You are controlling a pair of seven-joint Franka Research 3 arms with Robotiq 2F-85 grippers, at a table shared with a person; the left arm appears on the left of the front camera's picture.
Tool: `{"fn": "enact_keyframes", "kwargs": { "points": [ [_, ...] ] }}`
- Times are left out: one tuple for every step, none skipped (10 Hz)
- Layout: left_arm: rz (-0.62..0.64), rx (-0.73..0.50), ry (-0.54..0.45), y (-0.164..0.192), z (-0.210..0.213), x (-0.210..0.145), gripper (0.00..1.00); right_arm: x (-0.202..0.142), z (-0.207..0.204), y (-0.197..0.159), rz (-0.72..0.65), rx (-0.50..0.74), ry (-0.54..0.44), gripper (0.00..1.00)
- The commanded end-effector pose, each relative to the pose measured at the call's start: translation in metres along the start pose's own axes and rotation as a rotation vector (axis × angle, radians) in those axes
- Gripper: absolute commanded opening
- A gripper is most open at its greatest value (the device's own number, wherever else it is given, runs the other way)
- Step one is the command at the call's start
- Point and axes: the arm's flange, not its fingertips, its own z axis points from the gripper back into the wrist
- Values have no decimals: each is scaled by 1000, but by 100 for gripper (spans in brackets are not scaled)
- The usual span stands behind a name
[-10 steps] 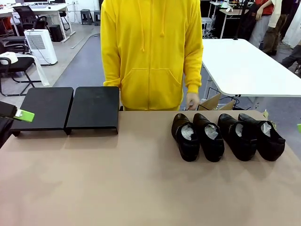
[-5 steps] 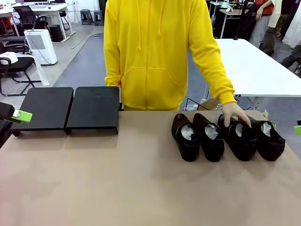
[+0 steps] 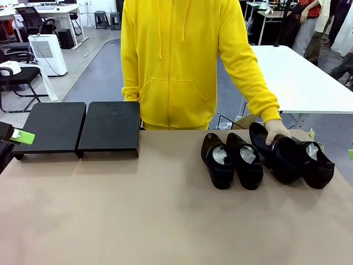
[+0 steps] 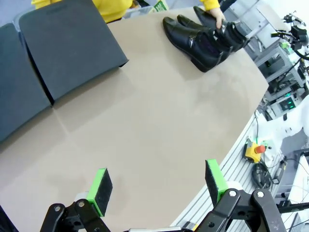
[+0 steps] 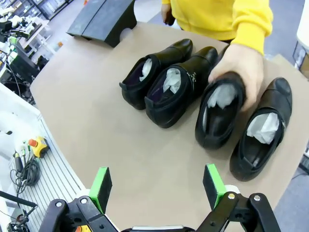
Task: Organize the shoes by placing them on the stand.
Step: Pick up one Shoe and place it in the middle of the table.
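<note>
We judge first step in hand: person's hand grips third shoe, tilted; other shoes rowed on tabletop right. Stand far left, no shoe yet. Left pincer and right pincer released, holding nothing. Next calls for carrying shoe across to stand.

Front view: left gripper cropped at the 9 o'clock edge, one green pad visible. Right gripper is just a green sliver at the 3 o'clock edge. Person's hand covers part of the gripped shoe. That shoe overlaps the outermost shoe. Stand cropped around 11 o'clock in both wrist views.
</note>
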Motion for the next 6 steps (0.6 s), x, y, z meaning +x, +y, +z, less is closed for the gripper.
{"fn": "enact_keyframes", "kwargs": {
  "points": [
    [-19, -22, -17, 1, 0, 0, 100, 2, 1, -3, 25, 15, -21, 100],
    [-19, -22, -17, 1, 0, 0, 100, 2, 1, -3, 25, 15, -21, 100],
    [-19, -22, -17, 1, 0, 0, 100, 2, 1, -3, 25, 15, -21, 100],
    [-19, -22, -17, 1, 0, 0, 100, 2, 1, -3, 25, 15, -21, 100],
    [-19, -22, -17, 1, 0, 0, 100, 2, 1, -3, 25, 15, -21, 100],
    [-19, -22, -17, 1, 0, 0, 100, 2, 1, -3, 25, 15, -21, 100]
  ]
}}
